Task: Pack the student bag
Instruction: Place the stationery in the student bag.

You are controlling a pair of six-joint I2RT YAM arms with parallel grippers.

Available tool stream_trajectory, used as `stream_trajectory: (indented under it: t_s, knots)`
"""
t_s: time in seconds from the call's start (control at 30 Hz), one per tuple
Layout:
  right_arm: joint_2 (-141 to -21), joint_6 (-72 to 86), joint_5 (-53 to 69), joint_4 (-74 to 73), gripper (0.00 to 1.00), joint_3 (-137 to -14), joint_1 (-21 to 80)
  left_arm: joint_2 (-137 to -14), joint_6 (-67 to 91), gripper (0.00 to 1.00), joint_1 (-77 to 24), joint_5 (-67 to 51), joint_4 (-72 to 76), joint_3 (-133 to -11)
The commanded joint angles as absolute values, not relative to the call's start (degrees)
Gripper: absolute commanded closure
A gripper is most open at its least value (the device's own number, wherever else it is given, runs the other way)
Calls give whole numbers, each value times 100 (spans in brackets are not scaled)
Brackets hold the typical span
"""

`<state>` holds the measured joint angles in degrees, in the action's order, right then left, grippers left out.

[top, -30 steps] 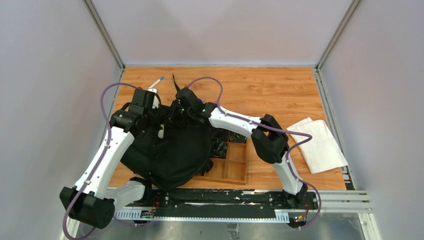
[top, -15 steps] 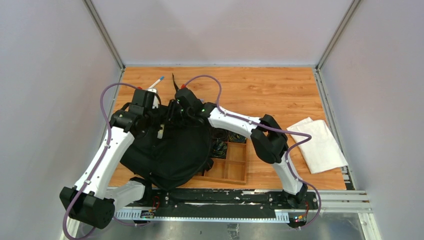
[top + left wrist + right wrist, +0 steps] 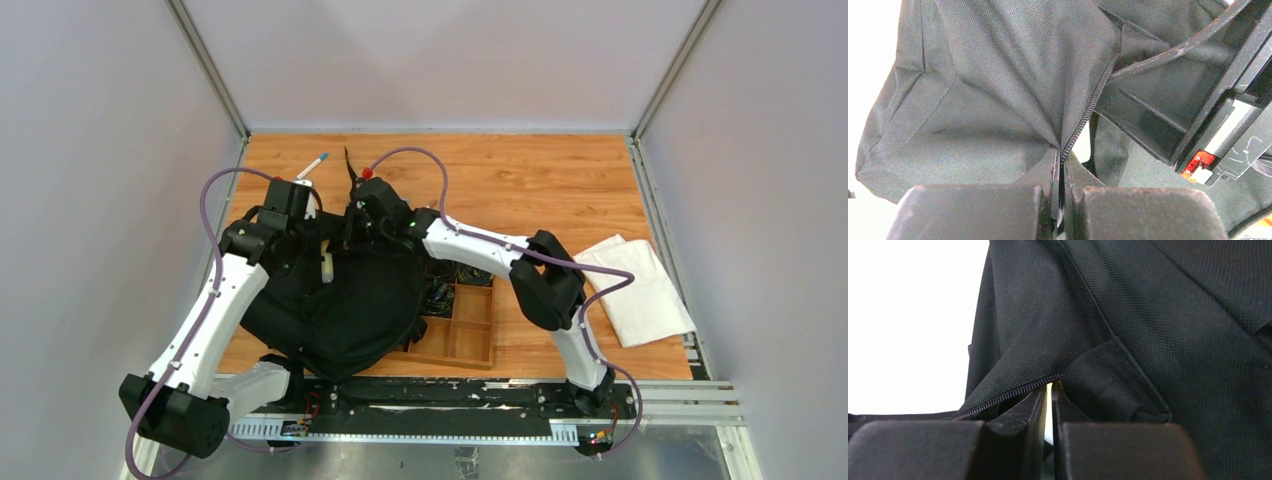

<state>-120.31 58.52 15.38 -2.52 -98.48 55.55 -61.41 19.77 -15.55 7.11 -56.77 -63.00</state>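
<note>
Landmark: the wooden tray (image 3: 470,340), in front of the right arm's base.
Bag position: the student bag (image 3: 340,305) lies slumped just left of the tray, and its right side overlaps the tray's left edge.
Bag axis: the long axis runs near to far. The top loop (image 3: 350,165) points away from the arm bases, beyond the tray's far-left corner.
Mouth: the zipper (image 3: 1088,115) edge sits at the bag's far end, lifted off the table.
Left gripper (image 3: 1060,200): closed tight, pinching the bag's fabric right at the zipper line.
Right gripper (image 3: 1049,392): the jaws are almost together with a sliver of light between them. The tips meet the zipper seam and it looks like a pinch on the fabric there.
Key relation: both pincers sit at the bag's far end, far-left of the tray, side by side across the mouth, and the bag's body hangs back toward the bases.
Nearer arm: both are at the bag, and the right one reaches farthest across.
Step judged: holding the mouth to spread it.
Next move calls for: pulling the two edges apart, across the long axis.
Inside: a pale item (image 3: 325,265) shows at the mouth, but what it is cannot be told.
</note>
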Motion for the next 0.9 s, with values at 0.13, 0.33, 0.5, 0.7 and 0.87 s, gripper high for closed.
stream_trajectory:
  t_s: [0.13,0.33,0.5,0.7,0.87]
  knots:
    - [-12153,5709,1432,-404,98,-10035,5520,-6089,2060,100,-1591,658,-5748,-6313]
    - [-12290,5561,1414,-639,99,-10245,5574,-6044,2074,100,-1591,637,-5748,-6238]
    - [-11992,5267,1028,-782,99,-9987,5547,-6046,2049,100,-1589,631,-5741,-6158]
    - [-11949,5148,924,-739,98,-9796,5556,-6037,2030,100,-1591,603,-5739,-6099]
    - [-12367,5124,1050,-897,98,-10290,5626,-6025,2030,100,-1590,560,-5733,-6059]
